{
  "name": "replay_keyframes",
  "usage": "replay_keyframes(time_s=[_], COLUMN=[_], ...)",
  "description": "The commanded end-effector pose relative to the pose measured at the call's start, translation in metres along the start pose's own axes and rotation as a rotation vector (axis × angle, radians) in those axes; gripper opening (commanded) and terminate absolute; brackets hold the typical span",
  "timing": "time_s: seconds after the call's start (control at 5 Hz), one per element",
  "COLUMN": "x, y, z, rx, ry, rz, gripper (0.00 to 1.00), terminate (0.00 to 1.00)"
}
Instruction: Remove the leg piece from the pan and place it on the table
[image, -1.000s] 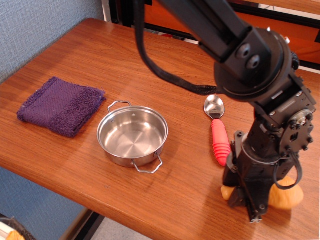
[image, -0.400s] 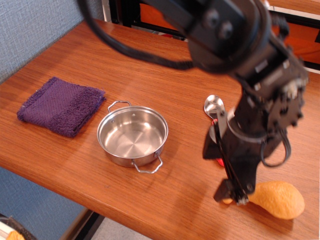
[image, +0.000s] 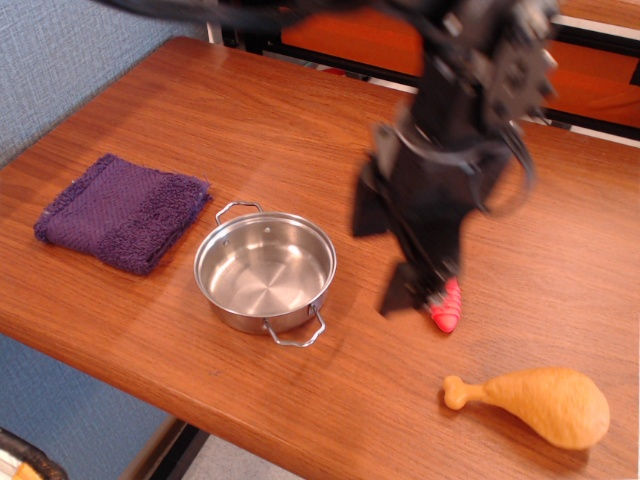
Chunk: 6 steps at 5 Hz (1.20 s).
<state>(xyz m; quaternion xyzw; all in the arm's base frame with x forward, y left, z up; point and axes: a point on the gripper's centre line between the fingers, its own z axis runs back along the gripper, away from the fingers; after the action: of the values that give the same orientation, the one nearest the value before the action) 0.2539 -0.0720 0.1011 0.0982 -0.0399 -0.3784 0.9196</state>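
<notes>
The leg piece lies on its side on the table near the front right edge, its bone tip pointing left. The pan stands empty at the front centre, both wire handles visible. My gripper is motion-blurred, lifted above the table between the pan and the leg piece, up and to the left of the leg piece and well apart from it. Its fingers look spread and hold nothing.
A folded purple cloth lies left of the pan. A red-handled spoon lies right of the pan, mostly hidden behind my gripper. The table's front edge runs below the pan and out of the bottom of the picture.
My gripper has let go of the leg piece, risen and moved back and to the left. The leg piece now lies fully in view on the table. The pan has not moved.
</notes>
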Motion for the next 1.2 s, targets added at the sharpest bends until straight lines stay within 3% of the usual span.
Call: replay_keyframes(time_s=[0.0, 0.2, 0.4, 0.6, 0.8, 1.0], x=[-0.036, -0.041, -0.032, 0.006, 0.038, 0.067], y=[0.037, 0.041, 0.047, 0.059, 0.065, 0.061], z=[0.016, 0.009, 0.007, 0.006, 0.01, 0.024], rx=[0.04, 0.015, 0.008, -0.011, -0.069, -0.137], ry=[0.04, 0.066, 0.024, 0.002, -0.046, -0.049], rz=[0.292, 0.353, 0.385, 0.599, 0.819, 0.964], gripper=[1.0, 1.0, 1.0, 1.0, 1.0, 1.0], terminate=[0.0, 0.0, 0.0, 0.0, 0.0, 0.0])
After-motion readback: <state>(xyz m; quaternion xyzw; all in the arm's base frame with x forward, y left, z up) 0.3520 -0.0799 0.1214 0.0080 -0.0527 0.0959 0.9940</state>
